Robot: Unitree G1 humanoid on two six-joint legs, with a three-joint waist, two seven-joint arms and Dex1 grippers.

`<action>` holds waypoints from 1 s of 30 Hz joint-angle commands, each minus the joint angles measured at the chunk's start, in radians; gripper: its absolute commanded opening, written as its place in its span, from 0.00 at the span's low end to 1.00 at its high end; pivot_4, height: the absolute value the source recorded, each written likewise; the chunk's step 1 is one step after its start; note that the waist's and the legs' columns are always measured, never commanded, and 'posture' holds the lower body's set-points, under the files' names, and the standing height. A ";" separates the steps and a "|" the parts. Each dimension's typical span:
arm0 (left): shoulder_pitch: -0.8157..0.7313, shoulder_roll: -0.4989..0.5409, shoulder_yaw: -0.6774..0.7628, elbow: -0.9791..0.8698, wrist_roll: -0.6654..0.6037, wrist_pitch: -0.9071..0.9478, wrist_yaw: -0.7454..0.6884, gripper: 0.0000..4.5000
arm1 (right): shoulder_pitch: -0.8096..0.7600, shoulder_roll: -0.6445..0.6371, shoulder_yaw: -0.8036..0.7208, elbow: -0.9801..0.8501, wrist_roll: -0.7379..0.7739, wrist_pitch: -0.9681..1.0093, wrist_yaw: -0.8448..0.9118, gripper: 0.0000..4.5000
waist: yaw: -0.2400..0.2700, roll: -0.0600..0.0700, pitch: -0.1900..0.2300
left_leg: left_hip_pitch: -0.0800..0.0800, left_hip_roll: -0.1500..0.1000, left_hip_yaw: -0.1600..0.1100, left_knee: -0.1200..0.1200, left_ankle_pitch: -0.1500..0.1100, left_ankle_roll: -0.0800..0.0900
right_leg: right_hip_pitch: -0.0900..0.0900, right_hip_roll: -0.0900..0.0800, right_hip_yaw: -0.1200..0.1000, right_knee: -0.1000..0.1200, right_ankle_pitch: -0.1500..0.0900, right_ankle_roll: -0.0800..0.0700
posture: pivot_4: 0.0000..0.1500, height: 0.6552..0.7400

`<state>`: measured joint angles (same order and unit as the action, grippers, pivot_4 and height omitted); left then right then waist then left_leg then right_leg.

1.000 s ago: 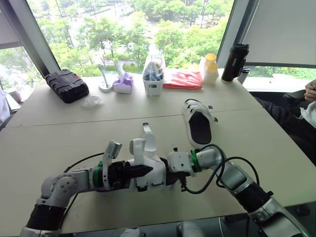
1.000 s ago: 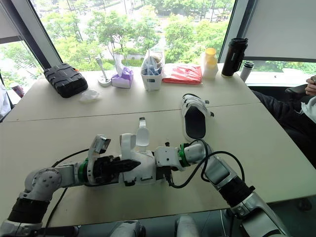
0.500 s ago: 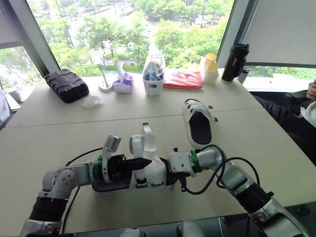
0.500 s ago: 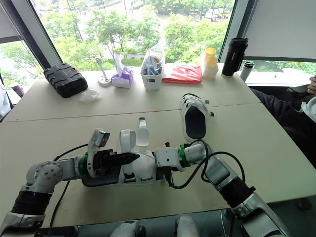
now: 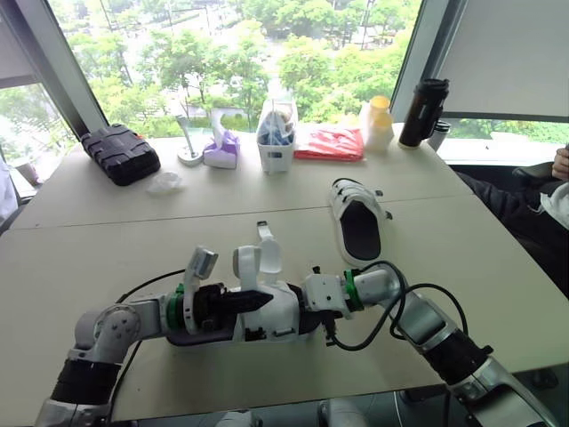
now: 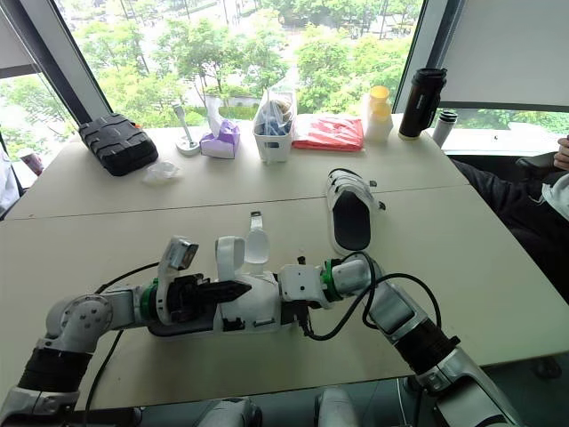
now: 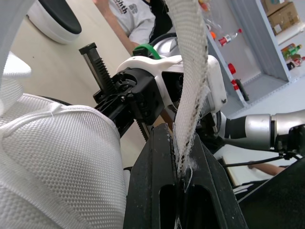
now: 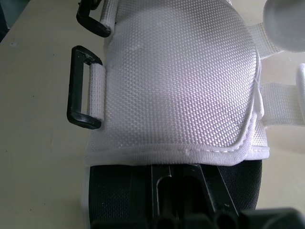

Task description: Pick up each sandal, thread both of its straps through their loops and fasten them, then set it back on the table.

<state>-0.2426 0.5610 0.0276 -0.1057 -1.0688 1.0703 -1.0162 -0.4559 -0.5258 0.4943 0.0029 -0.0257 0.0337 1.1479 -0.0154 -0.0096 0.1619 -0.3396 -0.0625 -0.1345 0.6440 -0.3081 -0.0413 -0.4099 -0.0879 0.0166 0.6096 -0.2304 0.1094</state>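
A white sandal (image 5: 271, 311) with a black sole rests on the table's front centre, between my two grippers. My left gripper (image 5: 256, 300) is shut on one of its white straps (image 7: 191, 71), pinched between the black fingers (image 7: 157, 191). Two strap ends (image 5: 258, 260) stand up from the sandal. My right gripper (image 5: 305, 307) is shut, its fingers (image 8: 183, 188) resting on the black sole under the white upper (image 8: 176, 81). Two black loops (image 8: 82, 100) hang at the upper's side. A second sandal (image 5: 357, 221) lies flat on the table, further back and to the right.
Along the back of the table stand a black case (image 5: 120, 153), a tissue box (image 5: 222, 149), a white caddy (image 5: 276, 138), a red packet (image 5: 330, 142), a yellow-lidded bottle (image 5: 378, 123) and a black tumbler (image 5: 421, 112). A person (image 5: 558, 178) sits at the right edge.
My left gripper lifted a little with the strap, then dropped back slightly; the sandal tilted with it. The right arm has stayed still.
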 commanded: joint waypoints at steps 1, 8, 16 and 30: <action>0.007 0.001 -0.014 -0.037 0.047 -0.052 -0.026 0.02 | 0.055 -0.025 0.077 0.066 -0.082 0.048 0.017 0.00 | 0.000 0.000 0.000 | 0.000 0.000 0.000 0.000 0.000 0.000 | 0.000 0.000 0.000 0.000 0.000 0.000 | 1.00 1.00; 0.007 -0.032 -0.023 -0.025 0.156 -0.208 -0.057 0.02 | 0.061 -0.027 0.078 0.056 -0.080 0.052 0.018 0.00 | 0.000 0.000 0.000 | 0.000 0.001 0.000 -0.001 0.000 0.000 | 0.000 0.000 0.000 -0.002 0.000 0.000 | 1.00 1.00; 0.010 -0.011 -0.040 -0.034 0.153 -0.172 -0.115 0.02 | 0.066 -0.025 0.079 0.049 -0.080 0.058 0.016 0.00 | -0.002 0.000 0.000 | 0.001 0.002 0.000 -0.010 0.000 0.000 | 0.000 0.001 -0.001 -0.010 0.001 -0.001 | 1.00 1.00; 0.015 -0.002 -0.030 -0.047 0.193 -0.239 -0.155 0.02 | 0.073 -0.025 0.080 0.038 -0.080 0.061 0.018 0.00 | -0.002 0.000 0.000 | 0.001 0.002 0.000 -0.013 0.000 0.000 | 0.000 0.002 -0.001 -0.012 0.001 -0.001 | 1.00 1.00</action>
<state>-0.2250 0.5595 -0.0156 -0.1230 -0.8879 0.8707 -1.1564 -0.4383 -0.5279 0.4945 -0.0256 -0.0256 0.0356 1.1496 -0.0172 -0.0095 0.1617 -0.3386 -0.0601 -0.1342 0.6311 -0.3080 -0.0416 -0.4100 -0.0860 0.0158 0.5975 -0.2294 0.1085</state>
